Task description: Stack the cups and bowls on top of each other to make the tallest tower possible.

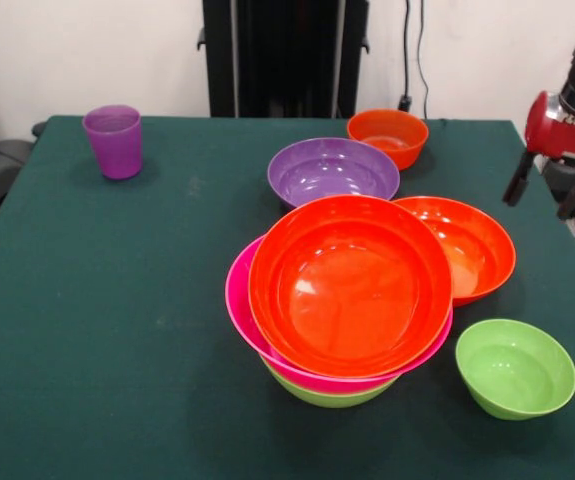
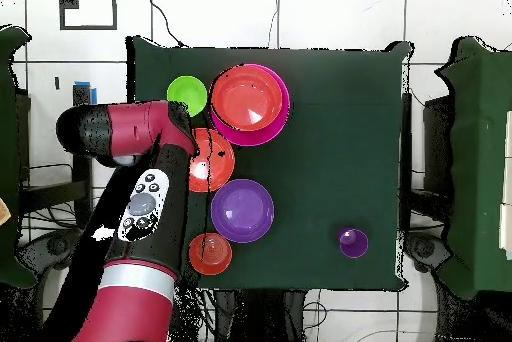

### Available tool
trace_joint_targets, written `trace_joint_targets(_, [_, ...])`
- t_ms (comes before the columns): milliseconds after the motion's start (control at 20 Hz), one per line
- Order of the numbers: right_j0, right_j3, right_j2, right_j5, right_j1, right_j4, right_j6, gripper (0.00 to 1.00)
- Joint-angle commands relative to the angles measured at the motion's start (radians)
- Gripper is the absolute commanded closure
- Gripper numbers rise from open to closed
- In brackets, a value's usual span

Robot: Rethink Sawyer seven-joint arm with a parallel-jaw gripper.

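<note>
Nowhere legible writing: tower (image 1: 347,300), gripper (image 1: 547,190).

- The gripper (image 1: 552,192) sits at the right edge of the front view; its two dark fingers show, but the arm above them is cut off by the picture's edge.
- From overhead the arm (image 2: 140,208) covers the gripper entirely, and also the left part of the middle orange bowl (image 2: 215,158).
- In the tower (image 1: 342,300), the lime green bowl (image 1: 329,393) shows only a sliver of its lower wall, and the hot pink bowl (image 1: 239,300) only a crescent of rim under the wide orange bowl (image 1: 349,285).
- The purple bowl (image 1: 333,170) has its near rim hidden behind the tower.
- Whether anything lies nested deeper in the tower cannot be told.
</note>
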Motion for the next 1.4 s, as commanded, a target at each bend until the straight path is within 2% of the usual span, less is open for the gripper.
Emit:
trace_joint_targets(50, [-0.039, -0.023, 0.058, 0.109, 0.032, -0.090, -0.025, 0.00])
trace_joint_targets(250, [-0.051, -0.006, 0.071, 0.101, 0.027, -0.106, -0.044, 0.00])
trace_joint_targets(850, [-0.083, 0.077, 0.127, -0.067, 0.033, -0.132, -0.044, 0.00])
trace_joint_targets(1400, [-0.114, 0.127, 0.187, -0.173, 0.031, -0.108, -0.020, 0.00])
